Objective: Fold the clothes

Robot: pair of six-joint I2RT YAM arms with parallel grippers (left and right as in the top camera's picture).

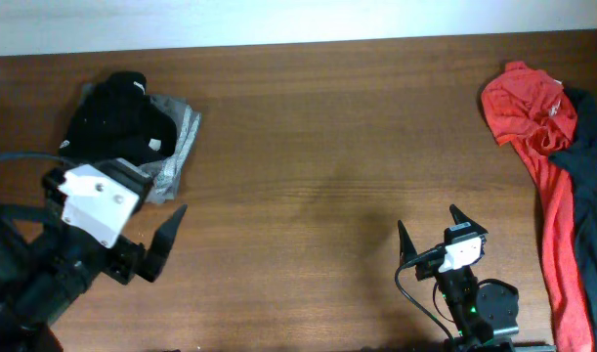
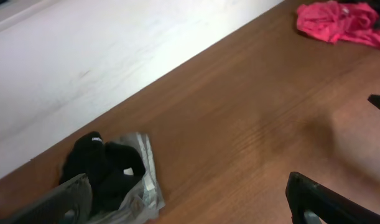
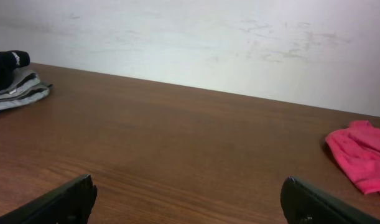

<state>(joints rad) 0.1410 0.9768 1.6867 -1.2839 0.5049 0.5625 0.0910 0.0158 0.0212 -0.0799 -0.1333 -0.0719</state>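
Note:
A bunched black garment (image 1: pixel 117 122) with a small white label lies at the table's far left, on top of a grey folded garment (image 1: pixel 178 147). In the left wrist view the black garment (image 2: pixel 99 168) sits just beyond my left finger. My left gripper (image 1: pixel 151 205) hovers just in front of this pile, open and holding nothing (image 2: pixel 196 205). At the near middle-right my right gripper (image 1: pixel 432 232) is open over bare wood (image 3: pixel 190 199). More black fabric (image 1: pixel 586 147) lies at the right edge beside the red shirt.
A red shirt (image 1: pixel 533 117) is spread along the table's right side, also in the wrist views (image 2: pixel 336 22) (image 3: pixel 361 155). A pale wall (image 3: pixel 190 43) borders the table's far edge. Brown wood (image 1: pixel 318 166) stretches between the two piles.

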